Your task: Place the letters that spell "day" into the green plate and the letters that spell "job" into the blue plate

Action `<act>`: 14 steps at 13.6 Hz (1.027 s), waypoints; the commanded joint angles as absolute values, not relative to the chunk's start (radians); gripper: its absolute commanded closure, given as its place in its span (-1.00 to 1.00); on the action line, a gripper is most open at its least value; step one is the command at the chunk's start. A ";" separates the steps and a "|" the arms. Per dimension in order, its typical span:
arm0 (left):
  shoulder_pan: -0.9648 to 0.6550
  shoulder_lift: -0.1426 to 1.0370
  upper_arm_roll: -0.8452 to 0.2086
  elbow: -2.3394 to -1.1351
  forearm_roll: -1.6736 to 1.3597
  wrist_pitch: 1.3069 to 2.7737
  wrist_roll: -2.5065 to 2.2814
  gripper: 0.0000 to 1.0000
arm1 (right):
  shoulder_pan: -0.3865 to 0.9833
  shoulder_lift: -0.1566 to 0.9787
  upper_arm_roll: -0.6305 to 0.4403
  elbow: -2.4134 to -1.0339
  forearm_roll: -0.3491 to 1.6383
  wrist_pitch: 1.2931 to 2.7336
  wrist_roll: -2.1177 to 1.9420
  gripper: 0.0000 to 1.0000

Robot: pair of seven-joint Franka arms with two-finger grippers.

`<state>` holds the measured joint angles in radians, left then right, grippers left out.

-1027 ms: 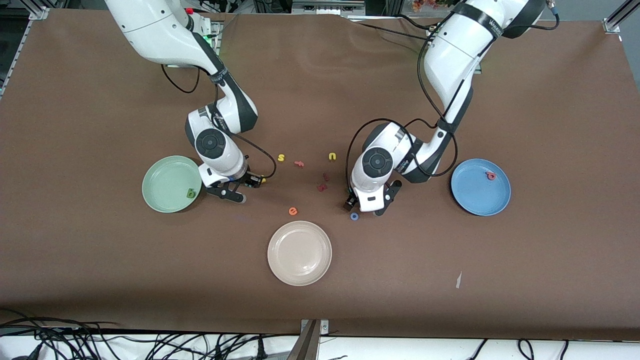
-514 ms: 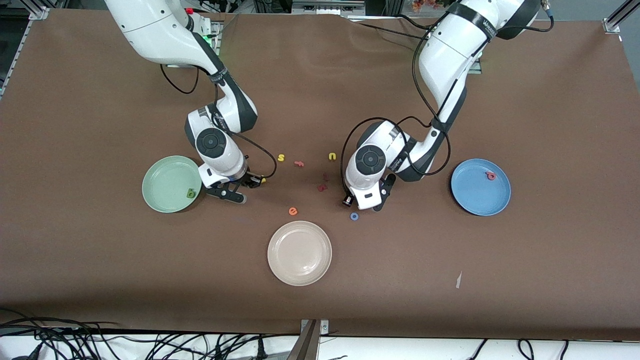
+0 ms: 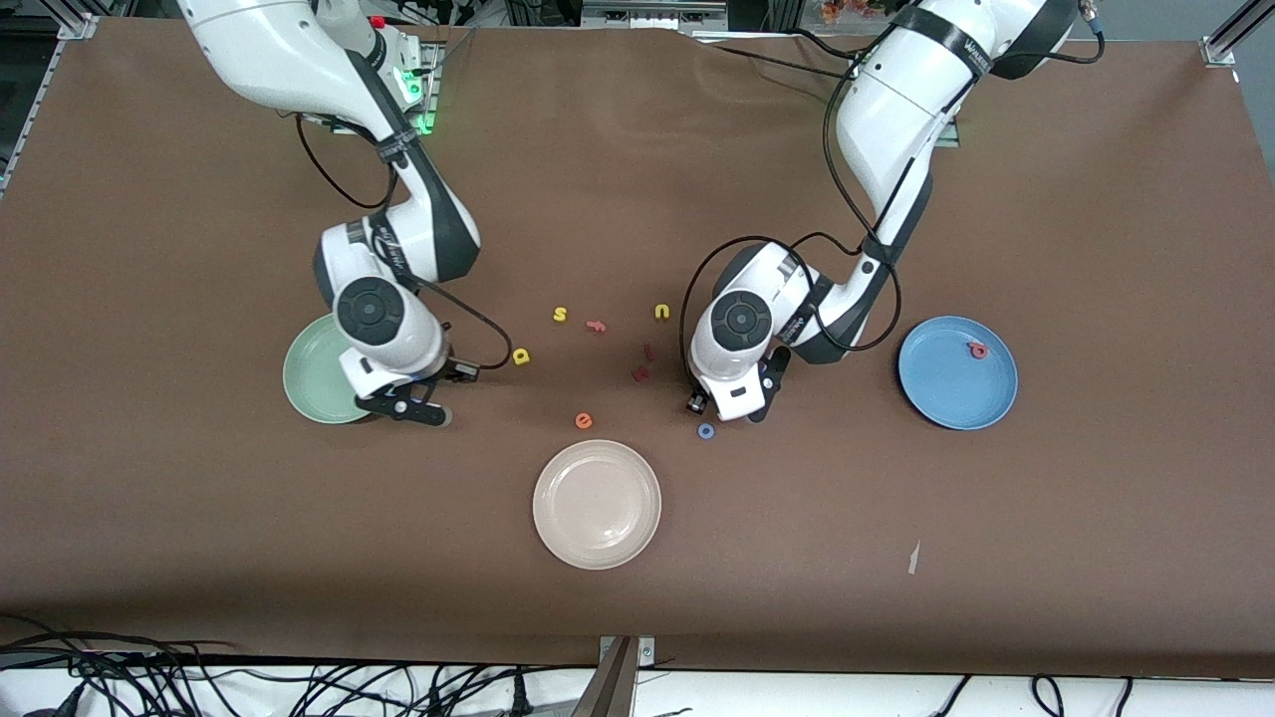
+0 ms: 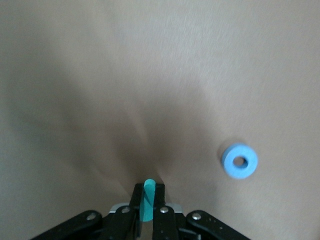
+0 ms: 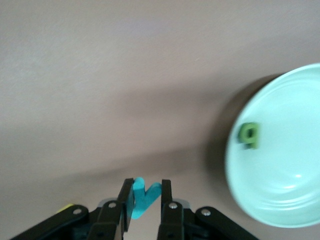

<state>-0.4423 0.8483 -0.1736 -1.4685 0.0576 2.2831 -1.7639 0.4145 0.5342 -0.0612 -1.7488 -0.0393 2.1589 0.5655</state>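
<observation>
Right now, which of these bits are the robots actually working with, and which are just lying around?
In use: green plate holding dark green a; blue plate holding pink b; yellow d; blue o; teal y; teal j.

Lying about: cream plate, s, u, e.

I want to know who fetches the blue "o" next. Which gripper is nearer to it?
Left. The left gripper, shut on the teal "j", is beside the blue "o"; the right gripper, holding the teal "y", is by the green plate.
</observation>
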 commanded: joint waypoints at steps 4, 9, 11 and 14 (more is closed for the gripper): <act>-0.322 0.758 -0.183 -1.451 0.077 2.102 -1.478 1.00 | 0.396 0.482 -0.208 -1.821 -0.020 2.120 0.254 0.95; -0.206 0.678 -0.181 -1.465 0.080 1.884 -1.104 1.00 | 0.397 0.439 -0.259 -1.922 0.041 2.183 0.189 -0.44; -0.164 0.666 -0.179 -1.470 0.090 1.826 -0.953 1.00 | 0.400 0.437 -0.255 -1.918 0.089 2.180 0.195 -0.63; -0.085 0.597 -0.178 -1.552 0.092 1.812 -0.743 1.00 | 0.419 0.439 -0.207 -1.899 0.095 2.181 0.309 -0.64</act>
<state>-0.1311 0.6812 -0.1696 -1.4532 0.0597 1.8197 -0.8723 0.4010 0.4680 -0.2432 -1.8847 0.0785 2.1730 0.2335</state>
